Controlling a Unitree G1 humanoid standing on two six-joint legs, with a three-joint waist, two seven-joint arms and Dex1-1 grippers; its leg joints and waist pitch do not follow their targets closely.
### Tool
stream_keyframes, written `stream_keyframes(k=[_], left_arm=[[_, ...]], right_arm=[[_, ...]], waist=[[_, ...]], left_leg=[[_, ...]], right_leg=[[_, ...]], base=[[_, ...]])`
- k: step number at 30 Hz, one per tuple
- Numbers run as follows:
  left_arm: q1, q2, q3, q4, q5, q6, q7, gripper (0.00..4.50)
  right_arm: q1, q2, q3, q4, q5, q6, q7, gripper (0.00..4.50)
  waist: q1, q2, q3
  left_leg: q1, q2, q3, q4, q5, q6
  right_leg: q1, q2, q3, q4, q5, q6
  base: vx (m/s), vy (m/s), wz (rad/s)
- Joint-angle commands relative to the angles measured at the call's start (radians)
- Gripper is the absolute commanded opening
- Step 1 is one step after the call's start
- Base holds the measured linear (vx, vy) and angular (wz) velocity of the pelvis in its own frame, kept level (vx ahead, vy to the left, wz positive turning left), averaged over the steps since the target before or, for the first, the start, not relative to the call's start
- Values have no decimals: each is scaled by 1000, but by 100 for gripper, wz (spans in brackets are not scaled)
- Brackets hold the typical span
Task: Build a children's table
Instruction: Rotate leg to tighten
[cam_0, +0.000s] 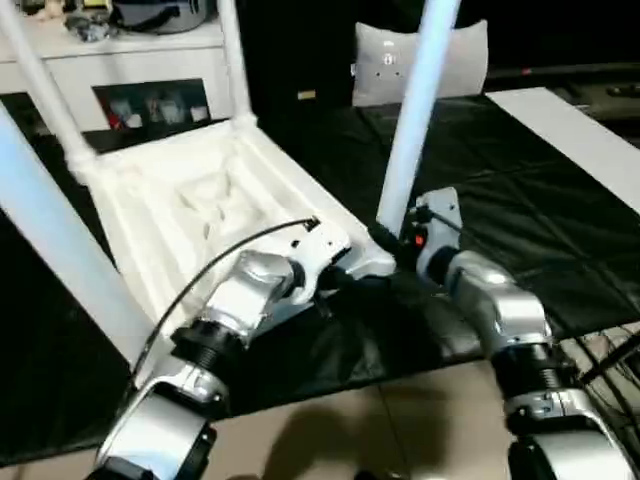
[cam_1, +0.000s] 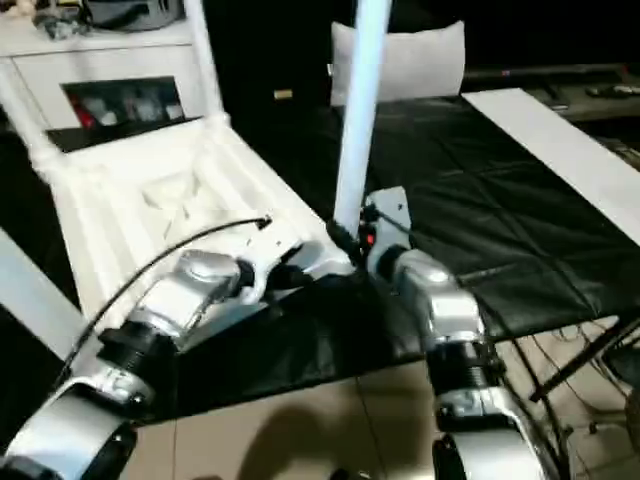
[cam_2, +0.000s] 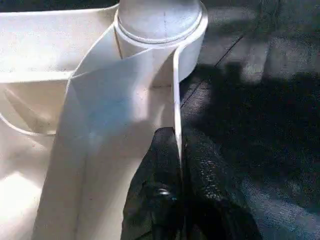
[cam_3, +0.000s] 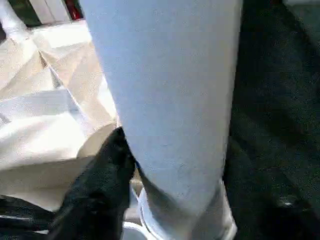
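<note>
The children's table top (cam_0: 200, 200) lies upside down on the black work table, ribbed side up. Its white legs stand in the corner sockets: two at the back (cam_0: 235, 60) (cam_0: 40, 80), one near left (cam_0: 50, 240), one near right (cam_0: 415, 110). My left gripper (cam_0: 335, 275) is shut on the top's thin rim (cam_2: 176, 100), just beside the near-right socket (cam_2: 192, 45). My right gripper (cam_0: 395, 245) sits at the foot of the near-right leg (cam_3: 170, 100), right against it.
The black-covered work table (cam_0: 520, 230) ends close in front of my forearms, with tan floor below. A white cabinet (cam_0: 130, 70) stands at the back left, a white cushion (cam_0: 460, 60) at the back, a white board (cam_0: 570, 130) at the right. Cables (cam_0: 610, 360) hang off the right edge.
</note>
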Motion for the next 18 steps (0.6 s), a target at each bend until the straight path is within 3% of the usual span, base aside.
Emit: stream_keyframes(k=[1,2,3,4,6,8,13,18], left_arm=[[-27,0,-16,-26,-15,-43,-27,0],[-26,9,-18,-21,-11,-57,-30,0],[-25,17,-18,-17,-7,-74,-35,0],[-22,24,-18,-18,-6,-83,-42,0],[-17,38,-20,-20,-6,-96,-59,0],[-8,65,-29,-25,-3,-121,-92,0],[10,133,-57,-40,-4,-185,-195,0],[27,212,-104,-49,-5,-301,-348,0]], right_arm=[[9,-4,19,-11,-1,-26,39,297],[15,-15,23,-19,-1,-39,56,309],[20,-27,29,-22,-6,-58,67,315],[25,-38,35,-25,-8,-73,85,328],[35,-60,42,-32,-10,-94,129,341],[51,-93,43,-55,6,-104,201,354],[97,-187,64,-122,35,-111,383,401],[152,-306,94,-187,68,-93,567,445]], waist=[[5,-11,-66],[6,-6,-70],[2,1,-72],[2,1,-73],[5,-2,-77],[12,-8,-75],[32,-9,-84],[48,-8,-81]], left_leg=[[5,2,16,-64,-133,96],[-3,20,7,-70,-109,105],[-7,39,-4,-74,-93,106],[-7,44,-7,-74,-88,105],[-11,41,-8,-73,-65,103],[-14,24,1,-73,-51,111],[-20,35,-5,-73,37,146],[-16,34,0,-73,33,146]], right_leg=[[69,-91,43,-123,-564,140],[75,-93,46,-117,-513,145],[76,-98,50,-109,-468,128],[77,-101,52,-106,-448,117],[78,-108,62,-92,-396,87],[80,-107,66,-92,-419,89],[84,-104,73,-69,-317,86],[81,-100,70,-75,-342,87]], base=[[0,0,0],[0,0,0],[0,0,0],[0,0,0],[0,0,0],[0,0,0],[0,0,0],[0,0,0]])
